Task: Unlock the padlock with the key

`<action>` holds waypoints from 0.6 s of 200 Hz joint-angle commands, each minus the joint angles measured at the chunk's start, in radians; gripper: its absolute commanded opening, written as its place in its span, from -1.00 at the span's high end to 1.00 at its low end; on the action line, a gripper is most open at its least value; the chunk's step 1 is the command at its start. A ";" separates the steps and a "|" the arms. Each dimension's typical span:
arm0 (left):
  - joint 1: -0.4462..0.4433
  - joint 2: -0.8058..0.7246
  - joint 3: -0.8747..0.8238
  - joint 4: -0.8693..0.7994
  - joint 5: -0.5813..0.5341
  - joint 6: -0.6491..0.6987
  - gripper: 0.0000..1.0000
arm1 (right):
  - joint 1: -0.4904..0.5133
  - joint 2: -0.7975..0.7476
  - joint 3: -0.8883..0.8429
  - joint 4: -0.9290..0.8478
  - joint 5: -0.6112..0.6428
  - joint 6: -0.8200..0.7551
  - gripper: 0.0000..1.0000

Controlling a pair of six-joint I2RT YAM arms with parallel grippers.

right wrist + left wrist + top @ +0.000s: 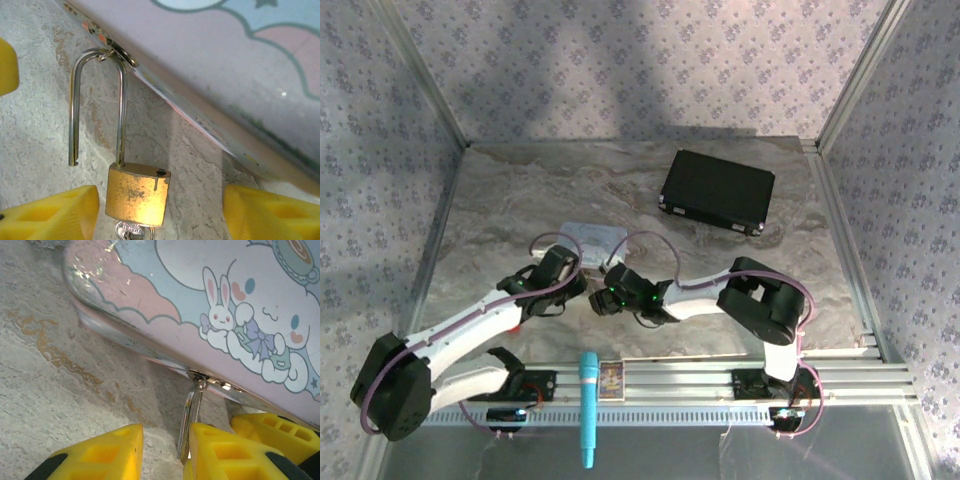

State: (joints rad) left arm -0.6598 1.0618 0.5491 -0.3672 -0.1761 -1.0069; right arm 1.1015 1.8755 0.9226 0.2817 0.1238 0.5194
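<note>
Padlock (137,192): small brass body, hanging by its steel shackle (97,55) from the hasp loop on the front edge of the tin (165,300). The body lies on the marbled desk (55,390) just off that edge. Shackle stands open, with one leg seated in the body and the other ending free in the air beside it. The silvery head of a key (131,231) shows at the underside of the body.

Tin: pale pink-lavender lid with a cartoon rabbit print, flat on the desk.

Right gripper (160,200): jaws wide apart, yellow fingers (50,215) on either side of the padlock body. The nearer one is just beside it with a thin gap, and nothing is held.

Left gripper (165,440): at the same tin edge, jaws partly apart. The shackle, seen edge-on, is just beside the inner face of one finger. Nothing is pinched between them.

Black case (718,190): well beyond the tin, to its right.
</note>
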 commanded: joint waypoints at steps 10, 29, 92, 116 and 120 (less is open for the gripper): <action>0.015 -0.034 -0.021 -0.037 -0.011 -0.002 0.38 | 0.008 0.088 0.052 -0.041 0.009 0.012 -0.30; 0.026 -0.068 -0.021 -0.058 -0.022 0.002 0.36 | 0.012 0.111 0.063 -0.047 0.007 0.011 -0.28; 0.087 -0.166 -0.018 -0.151 -0.039 0.057 0.35 | 0.037 0.144 0.103 -0.084 0.039 -0.010 -0.28; 0.097 -0.168 -0.017 -0.151 -0.033 0.060 0.35 | 0.046 0.142 0.102 -0.080 0.027 -0.021 -0.37; 0.097 -0.168 -0.017 -0.151 -0.032 0.060 0.34 | 0.047 0.142 0.100 -0.077 0.025 -0.022 -0.37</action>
State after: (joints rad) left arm -0.5724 0.9047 0.5339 -0.4820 -0.1993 -0.9688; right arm 1.1351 1.9469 1.0210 0.2420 0.2077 0.5072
